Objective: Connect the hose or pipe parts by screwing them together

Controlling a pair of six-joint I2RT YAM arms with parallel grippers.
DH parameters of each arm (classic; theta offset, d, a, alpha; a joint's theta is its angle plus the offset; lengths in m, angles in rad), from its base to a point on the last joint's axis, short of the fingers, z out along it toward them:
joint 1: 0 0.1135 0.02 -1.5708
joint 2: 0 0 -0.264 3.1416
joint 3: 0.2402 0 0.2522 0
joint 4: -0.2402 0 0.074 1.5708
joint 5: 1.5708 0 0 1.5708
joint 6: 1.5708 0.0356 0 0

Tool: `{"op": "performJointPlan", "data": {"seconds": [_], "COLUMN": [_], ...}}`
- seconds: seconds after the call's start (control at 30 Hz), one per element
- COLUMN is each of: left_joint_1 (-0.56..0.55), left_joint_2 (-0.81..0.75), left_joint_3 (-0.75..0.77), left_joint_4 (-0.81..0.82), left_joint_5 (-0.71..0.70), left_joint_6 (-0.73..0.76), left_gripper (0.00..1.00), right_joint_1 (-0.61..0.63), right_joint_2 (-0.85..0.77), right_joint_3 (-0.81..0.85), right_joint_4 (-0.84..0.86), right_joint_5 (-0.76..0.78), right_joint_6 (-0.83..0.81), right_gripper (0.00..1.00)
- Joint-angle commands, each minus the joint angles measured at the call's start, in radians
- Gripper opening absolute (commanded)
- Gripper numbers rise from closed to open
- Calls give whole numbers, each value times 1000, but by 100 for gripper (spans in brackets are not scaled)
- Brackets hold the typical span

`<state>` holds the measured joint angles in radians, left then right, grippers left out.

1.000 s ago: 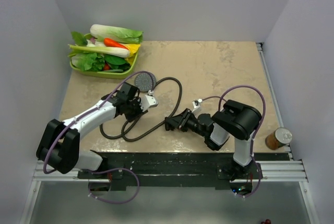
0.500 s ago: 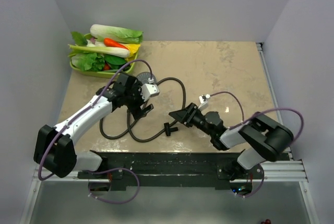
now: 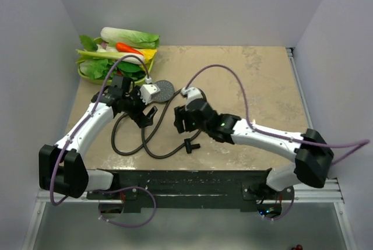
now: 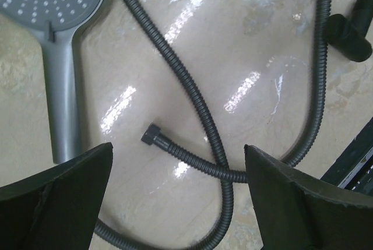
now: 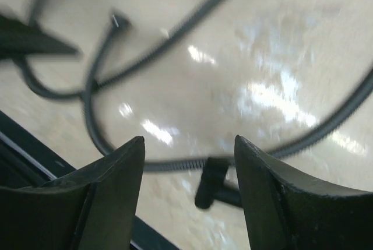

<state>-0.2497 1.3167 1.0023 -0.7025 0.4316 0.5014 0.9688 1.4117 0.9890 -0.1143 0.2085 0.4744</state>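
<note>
Plainly, left fingers [image 4: 58,197] and right fingers [image 5: 274,197] both stand spread and empty above the hose [image 4: 186,110].

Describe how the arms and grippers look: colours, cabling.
The left arm and right arm have white link shells with black joints and bases. Each carries a loose purple cable looping to a small white wrist module. The left gripper and right gripper have black, wedge-shaped fingers.

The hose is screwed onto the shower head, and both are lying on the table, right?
No. The left wrist view shows the end nut of the hose lying loose beside the shower head, not screwed on. Both do lie on the table.
</note>
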Motion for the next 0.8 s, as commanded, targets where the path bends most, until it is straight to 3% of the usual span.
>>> {"op": "performJointPlan", "data": {"seconds": [0.0,0.2,0.5,0.77], "left_joint_1": [78,179,250,250], "left_joint_2": [-22,-24,-57,-93], "left_joint_3": [35,25,13,33], "left_joint_4": [-35,-71,-123,-161], "left_joint_5": [67,114,159,210], "left_joint_6": [29,78,149,143], "left_gripper": [99,99,99,99], "right_joint_1": [177,297,291,209], "right_joint_2": [144,325,401,408], "right_joint_3": [121,299,240,181], "right_joint_4": [-479,-692,-576,-433], "right_joint_5": [314,491,401,261], "right_joint_6": [-54,127,103,59], "right_gripper": [66,70,69,46]}}
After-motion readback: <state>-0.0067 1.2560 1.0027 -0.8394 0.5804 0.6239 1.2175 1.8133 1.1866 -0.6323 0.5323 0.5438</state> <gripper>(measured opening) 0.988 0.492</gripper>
